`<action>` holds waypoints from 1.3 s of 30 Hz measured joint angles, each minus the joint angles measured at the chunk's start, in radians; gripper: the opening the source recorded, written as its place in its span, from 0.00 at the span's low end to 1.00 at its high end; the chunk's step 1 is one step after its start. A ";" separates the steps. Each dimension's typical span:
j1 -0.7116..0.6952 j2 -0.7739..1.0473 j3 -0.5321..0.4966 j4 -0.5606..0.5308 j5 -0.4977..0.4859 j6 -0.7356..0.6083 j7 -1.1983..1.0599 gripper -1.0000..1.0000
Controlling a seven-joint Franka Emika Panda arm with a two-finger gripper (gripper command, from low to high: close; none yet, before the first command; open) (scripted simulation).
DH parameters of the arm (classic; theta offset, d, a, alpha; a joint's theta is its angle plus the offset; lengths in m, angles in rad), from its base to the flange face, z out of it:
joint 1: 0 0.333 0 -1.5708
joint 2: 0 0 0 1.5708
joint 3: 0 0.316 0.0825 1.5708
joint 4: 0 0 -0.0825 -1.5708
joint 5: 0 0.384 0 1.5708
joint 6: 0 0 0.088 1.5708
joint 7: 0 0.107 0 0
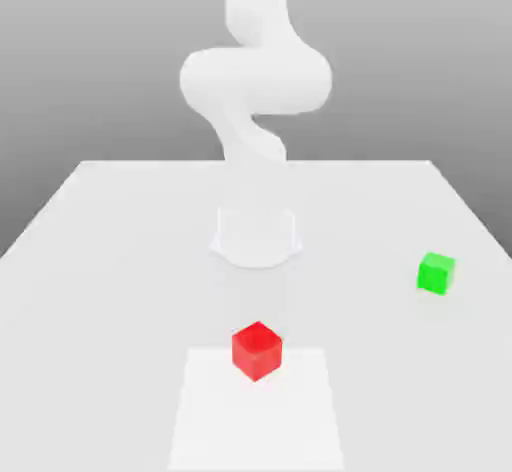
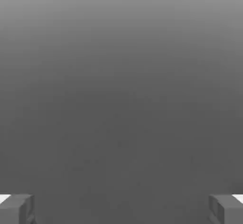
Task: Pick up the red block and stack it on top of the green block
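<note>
Nearest your exterior camera sits the small glossy red cube, the red block, resting at the far edge of a pale square patch on the white table; the smaller bright green cube, the green block, lies well apart toward the exterior view's right. Your gripper stands wide open and empty, its grey fingertips far apart. Nothing is grasped or stacked: reach, lift and placement all remain.

a white arm rises from its round base at the centre of the exterior view, bends in thick curves and leaves the frame at the top. in the hand view, the gripper is spread wide, one grey fingertip in each lower corner, nothing between them.
</note>
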 joint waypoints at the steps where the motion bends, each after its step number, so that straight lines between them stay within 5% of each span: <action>1: 0.008 0.031 -0.006 -0.031 -0.008 0.024 -0.028 0.50; 15: 0.117 0.476 -0.137 -0.475 -0.062 0.369 -0.477 0.50; 23: 0.091 0.869 -0.067 -0.533 0.107 0.680 -0.718 0.50; 24: 0.072 0.904 -0.045 -0.529 0.120 0.709 -0.728 0.00; 31: 0.062 0.912 -0.035 -0.528 0.119 0.715 -0.727 0.00; 39: 0.064 0.653 -0.063 -0.564 -0.002 0.494 -0.630 0.00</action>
